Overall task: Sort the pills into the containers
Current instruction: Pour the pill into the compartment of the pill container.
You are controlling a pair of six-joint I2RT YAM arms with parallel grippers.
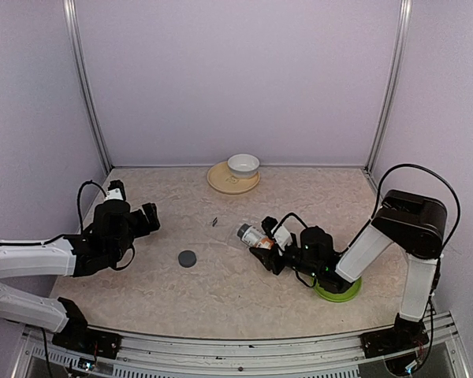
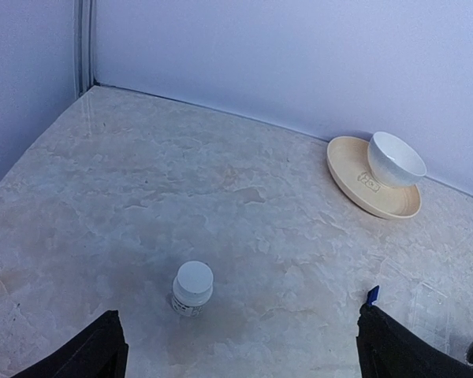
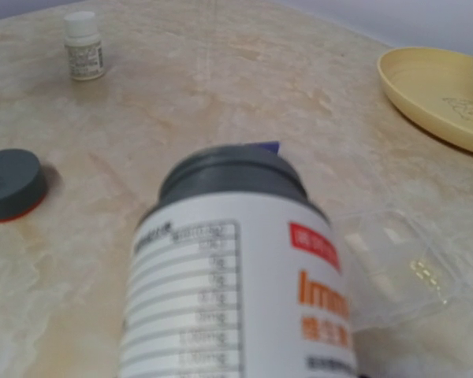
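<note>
Right hand [image 1: 264, 244]: pinching a white plastic pill bottle with grey neck and orange lettering [image 3: 236, 291] by its body. Bottle uncapped, tipped over, mouth pointing toward the middle of the pale marbled worktop [image 1: 221, 295].

Left hand [image 1: 147, 218]: spread wide, holding nothing, at the left side of the worktop. Black fingertips [image 2: 94, 350] far apart at the lower corners of the left wrist view.

Flat, clear, rectangular plastic pill box [image 3: 394, 264]: lying on the worktop just beside the bottle's neck, to its right in the right wrist view. Nearly see-through. Short row of pale specks [image 3: 426, 274] inside one part of the box; pills or mere glints, cannot tell.

Round dark grey bottle cap [image 1: 188, 258]: flat on the worktop between the two hands, apart from both.

Small white capped bottle [image 2: 193, 289]: upright, ahead of the left hand.

White bowl [image 1: 243, 164] on tan plate [image 1: 221, 183]: at the far edge of the worktop.

Green round plate [image 1: 337, 291]: beneath the right arm.
</note>
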